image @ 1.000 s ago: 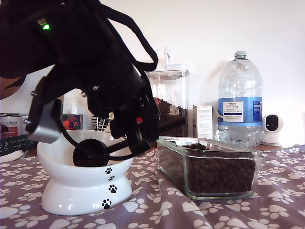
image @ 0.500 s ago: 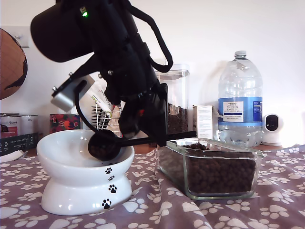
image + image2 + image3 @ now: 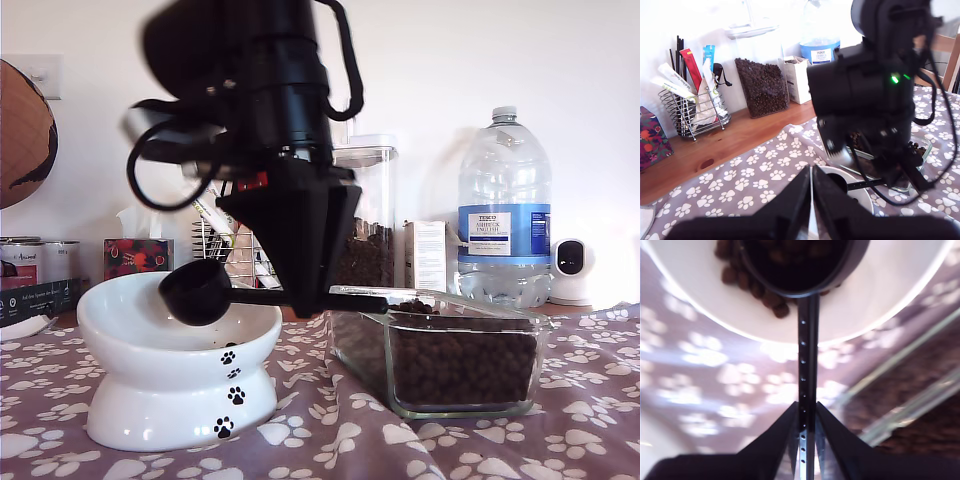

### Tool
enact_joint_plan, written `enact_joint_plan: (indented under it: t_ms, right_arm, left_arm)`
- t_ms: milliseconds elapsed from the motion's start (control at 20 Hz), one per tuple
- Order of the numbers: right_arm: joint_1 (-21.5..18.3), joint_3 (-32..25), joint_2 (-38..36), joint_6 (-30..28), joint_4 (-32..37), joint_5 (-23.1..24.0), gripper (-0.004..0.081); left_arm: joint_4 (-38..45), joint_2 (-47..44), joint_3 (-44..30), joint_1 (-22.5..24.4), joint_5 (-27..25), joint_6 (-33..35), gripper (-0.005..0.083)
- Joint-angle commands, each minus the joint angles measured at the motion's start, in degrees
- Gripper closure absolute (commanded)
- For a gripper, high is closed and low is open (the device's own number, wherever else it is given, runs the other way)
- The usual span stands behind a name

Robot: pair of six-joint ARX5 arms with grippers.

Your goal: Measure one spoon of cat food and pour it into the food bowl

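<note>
My second gripper (image 3: pixel 318 300) pinches the spoon (image 3: pixel 196 292) by its handle, cup over the food bowl (image 3: pixel 170 375); my first gripper (image 3: pixel 811 200) sits closed, empty.

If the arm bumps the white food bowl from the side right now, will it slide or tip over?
The food bowl would probably slide rather than tip: its pedestal base looks wide and sits flat. It looks like glossy ceramic, so likely heavy for its size and breakable if knocked off. The tablecloth under it may wrinkle and drag along.
</note>
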Motion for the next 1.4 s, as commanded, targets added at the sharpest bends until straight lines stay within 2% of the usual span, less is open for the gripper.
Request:
enact_joint_plan:
  t_ms: [0, 100, 350, 450, 750, 1000, 1100, 1300, 1350]
  right_arm:
    - [-2.6, 0.7, -1.1, 2.4, -0.3, -9.0, 0.0783]
    - [-5.0, 0.7, -1.1, 5.2, -0.4, -16.5, 0.0782]
    - [-9.4, 0.7, -1.1, 6.7, -0.4, -31.6, 0.0783]
    - [-9.8, 0.7, -1.1, 7.5, -0.4, -36.0, 0.0783]
    - [-9.8, 0.7, -1.1, 6.6, -0.4, -42.4, 0.0783]
    - [-11.1, 0.7, -1.1, 2.4, -0.4, -59.0, 0.0783]
    - [-11.3, 0.6, -1.1, 1.6, -0.4, -60.8, 0.0783]
    - [-11.8, 0.1, -1.1, 0.2, -0.4, -60.6, 0.0783]
    - [-12.0, 0.1, -1.1, 0.2, -0.2, -59.1, 0.0783]
  left_arm:
    - [0.4, 0.2, -0.7, 0.1, 0.0, 0.1, 0.0793]
    - [0.1, 0.2, -0.7, 0.1, 0.0, 0.1, 0.0793]
    - [-0.4, 0.7, -0.7, 0.1, 0.1, 0.2, 0.0793]
    - [-0.4, 2.6, -0.7, 0.1, 1.3, 0.1, 0.0793]
    - [2.0, 10.8, -0.7, 0.1, 6.8, 0.1, 0.0793]
    - [4.0, 11.8, -0.7, 0.1, 6.7, 0.1, 0.0793]
    - [4.0, 11.8, -0.7, 0.1, 6.7, 0.1, 0.0793]
    - [4.0, 11.9, -0.7, 0.1, 6.7, 0.1, 0.0793]
    - [4.0, 11.9, -0.7, 0.1, 6.7, 0.1, 0.0793]
